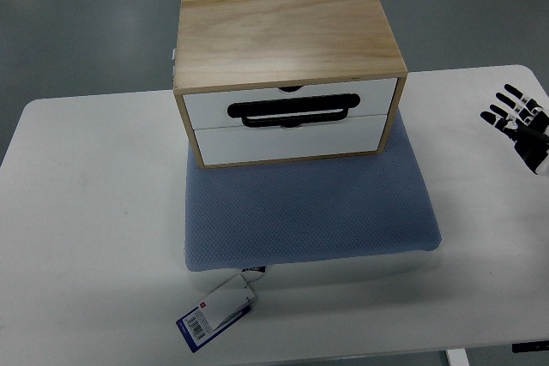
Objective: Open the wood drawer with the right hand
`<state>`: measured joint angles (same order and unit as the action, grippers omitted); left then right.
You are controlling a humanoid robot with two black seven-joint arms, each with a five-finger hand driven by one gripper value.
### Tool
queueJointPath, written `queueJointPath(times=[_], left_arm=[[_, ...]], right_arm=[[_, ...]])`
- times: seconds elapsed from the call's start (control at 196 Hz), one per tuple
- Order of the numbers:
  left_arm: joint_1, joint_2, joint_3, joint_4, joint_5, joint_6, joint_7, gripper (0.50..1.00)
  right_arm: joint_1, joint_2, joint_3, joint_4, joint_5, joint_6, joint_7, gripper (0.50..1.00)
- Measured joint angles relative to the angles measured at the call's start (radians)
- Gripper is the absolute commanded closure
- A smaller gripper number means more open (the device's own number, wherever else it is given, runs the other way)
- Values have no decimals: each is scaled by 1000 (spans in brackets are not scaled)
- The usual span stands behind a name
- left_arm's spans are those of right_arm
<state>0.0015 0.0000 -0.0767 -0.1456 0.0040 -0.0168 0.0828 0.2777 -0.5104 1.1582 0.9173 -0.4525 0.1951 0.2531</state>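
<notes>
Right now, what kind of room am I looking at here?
Probably a robot test lab, not a home: a plain white table on a bare grey floor, a small wooden drawer box set out on a blue cushion, and the robot's right hand waiting at the edge.

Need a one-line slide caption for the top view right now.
Right hand open at table's right edge, clear of the closed two-drawer wood box on a blue pad.

The wood drawer box (pixel 287 32) is showing pale grain with white fronts and black handle (pixel 292 111); the mat (pixel 309 207) is showing dotted grey-blue.
</notes>
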Motion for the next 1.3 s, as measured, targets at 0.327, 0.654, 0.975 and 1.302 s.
queueJointPath(times=[0.327,0.654,0.975,1.302], left_arm=[[0,0,0,1,0,0,0,500],[0,0,0,1,0,0,0,500],[0,0,0,1,-1,0,0,500],[0,0,0,1,0,0,0,500]], right_arm=[[6,-76,10,10,0,4,18,570],[26,-206,2,105,-16,126,65,570],[96,-403,-10,304,-73,252,74,570],[155,-494,-31,466,-310,318,67,570]])
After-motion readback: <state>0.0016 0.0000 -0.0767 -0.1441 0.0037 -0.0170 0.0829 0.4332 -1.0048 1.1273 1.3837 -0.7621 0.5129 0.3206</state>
